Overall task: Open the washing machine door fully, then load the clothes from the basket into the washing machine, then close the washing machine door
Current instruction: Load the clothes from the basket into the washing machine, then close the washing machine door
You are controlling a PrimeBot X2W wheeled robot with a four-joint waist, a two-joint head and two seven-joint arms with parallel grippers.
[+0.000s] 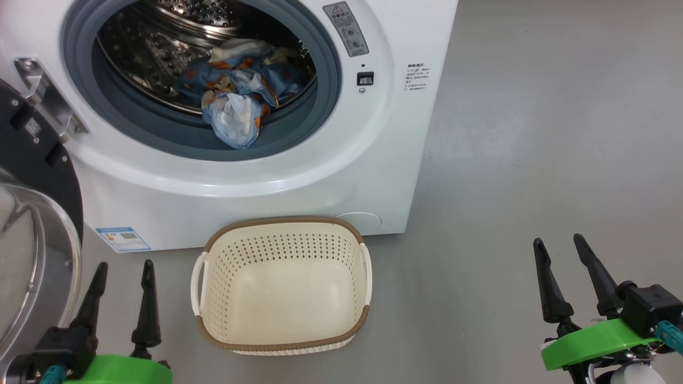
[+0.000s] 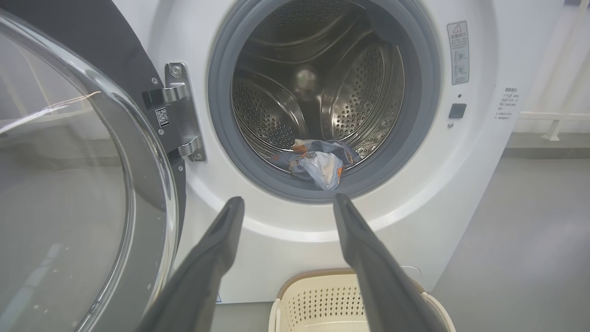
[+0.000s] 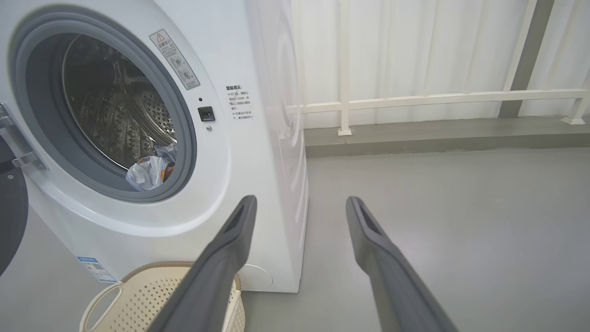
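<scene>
Grey floor (image 1: 533,133) held the basket (image 1: 283,219), empty because the clothes (image 1: 240,90) lay in the washing machine (image 1: 320,176) drum (image 1: 160,42), while the washing machine door (image 1: 37,154) stood open and our left gripper (image 1: 124,265) and right gripper (image 1: 557,240) hung wide, empty.

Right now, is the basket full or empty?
Empty. The basket shows a bare cream floor in the head view, and the clothes lie inside the washing machine.

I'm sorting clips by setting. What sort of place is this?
Probably a laundry test area in a lab or workshop rather than a home: a washer with clothes in its drum, a basket before it on a plain grey floor, and a white railing behind.
</scene>
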